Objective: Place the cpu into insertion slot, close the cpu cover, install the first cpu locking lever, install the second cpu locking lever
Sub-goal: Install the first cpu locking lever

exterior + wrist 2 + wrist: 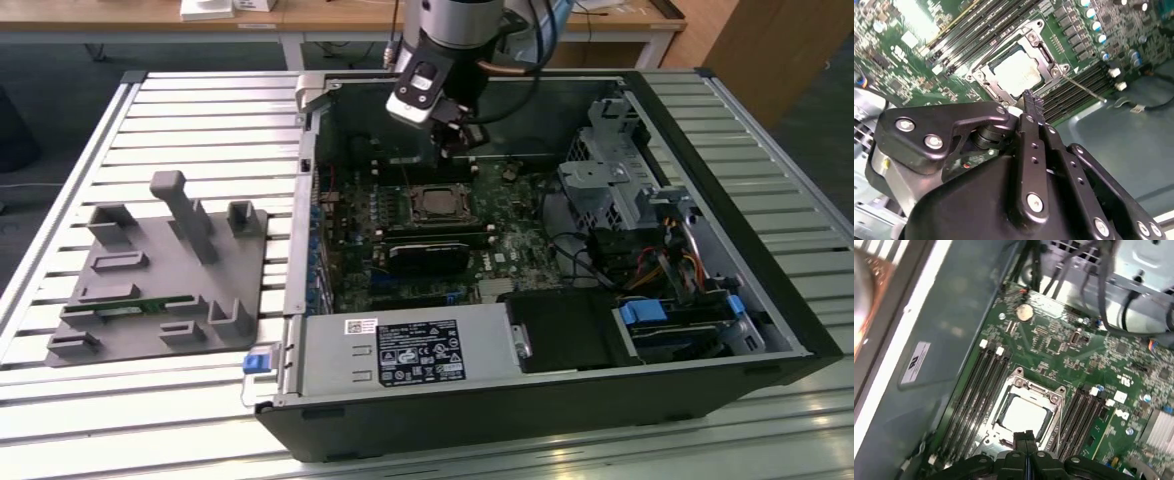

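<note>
Supporting surface: a desk (200,100) of pale metal slats, running across the exterior view from left to right.

Item one: an open black computer case (534,425) lies on its side on the desk, open face up. It takes up the middle and the exterior view's right.

Item two: a flat grey fixture plate (140,335) with raised posts and blocks lies on the slats at the exterior view's left, just beside the case. Contact between the two cannot be determined.

Cpu (1022,416) seated, cpu cover (1026,385) flat around it; claw (1026,436) closed, just beside.
</note>
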Available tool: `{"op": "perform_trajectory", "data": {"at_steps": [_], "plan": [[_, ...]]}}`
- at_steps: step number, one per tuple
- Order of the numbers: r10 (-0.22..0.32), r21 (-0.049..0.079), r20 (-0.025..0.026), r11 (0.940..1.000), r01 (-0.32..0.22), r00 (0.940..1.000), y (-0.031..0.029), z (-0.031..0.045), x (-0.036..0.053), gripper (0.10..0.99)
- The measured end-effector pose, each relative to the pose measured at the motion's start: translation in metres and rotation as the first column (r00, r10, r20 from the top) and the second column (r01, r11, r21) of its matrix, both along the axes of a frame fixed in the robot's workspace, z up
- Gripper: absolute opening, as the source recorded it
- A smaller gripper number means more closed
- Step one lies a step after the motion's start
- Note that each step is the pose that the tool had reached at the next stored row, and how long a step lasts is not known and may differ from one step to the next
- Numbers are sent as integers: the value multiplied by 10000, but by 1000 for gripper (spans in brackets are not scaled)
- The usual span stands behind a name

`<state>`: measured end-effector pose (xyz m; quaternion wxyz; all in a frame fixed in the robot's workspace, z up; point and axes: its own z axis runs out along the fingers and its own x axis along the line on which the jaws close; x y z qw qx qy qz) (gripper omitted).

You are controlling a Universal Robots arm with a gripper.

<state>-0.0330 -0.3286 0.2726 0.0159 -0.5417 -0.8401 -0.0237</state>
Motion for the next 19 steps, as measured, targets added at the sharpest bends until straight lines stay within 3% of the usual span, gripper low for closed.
{"op": "perform_trajectory", "data": {"at_steps": [5, 9, 14, 19], "plan": [[914, 1, 3, 9958, -914, 9958, 0, -3, 0, 110], [1627, 0, 4, 9867, -1627, 9867, 0, -6, 0, 110], [2523, 0, 4, 9676, -2523, 9676, 0, -9, 0, 110], [3397, 0, 5, 9405, -3397, 9405, 0, -12, 0, 110]]}}
